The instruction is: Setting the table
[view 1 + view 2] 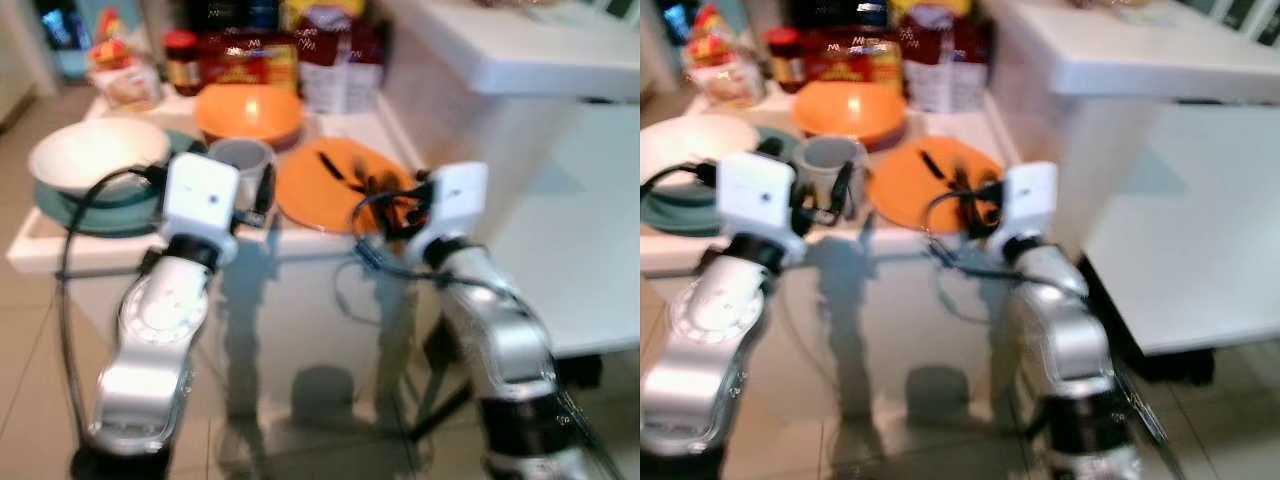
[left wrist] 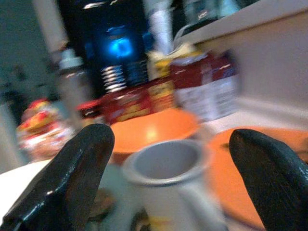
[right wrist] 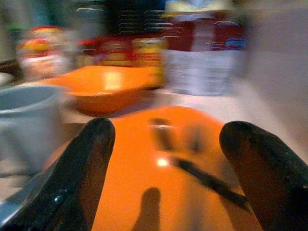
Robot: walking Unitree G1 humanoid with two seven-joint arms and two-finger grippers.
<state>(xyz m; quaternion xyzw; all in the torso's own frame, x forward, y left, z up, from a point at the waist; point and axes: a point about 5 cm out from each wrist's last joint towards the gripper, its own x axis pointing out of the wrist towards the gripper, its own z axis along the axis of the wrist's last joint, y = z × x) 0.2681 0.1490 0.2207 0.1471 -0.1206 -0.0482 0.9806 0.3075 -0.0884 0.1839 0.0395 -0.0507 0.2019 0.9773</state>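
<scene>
Grey mug [image 1: 243, 160] & orange bowl [image 1: 248, 112] crowd counter; orange plate [image 1: 335, 182] rim reachable.

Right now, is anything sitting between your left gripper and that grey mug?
Nothing visible. The left gripper is open, its fingers either side of the grey mug with only bare gap ahead. The orange bowl stands behind the mug and the orange plate beside it, both off the approach line.
</scene>
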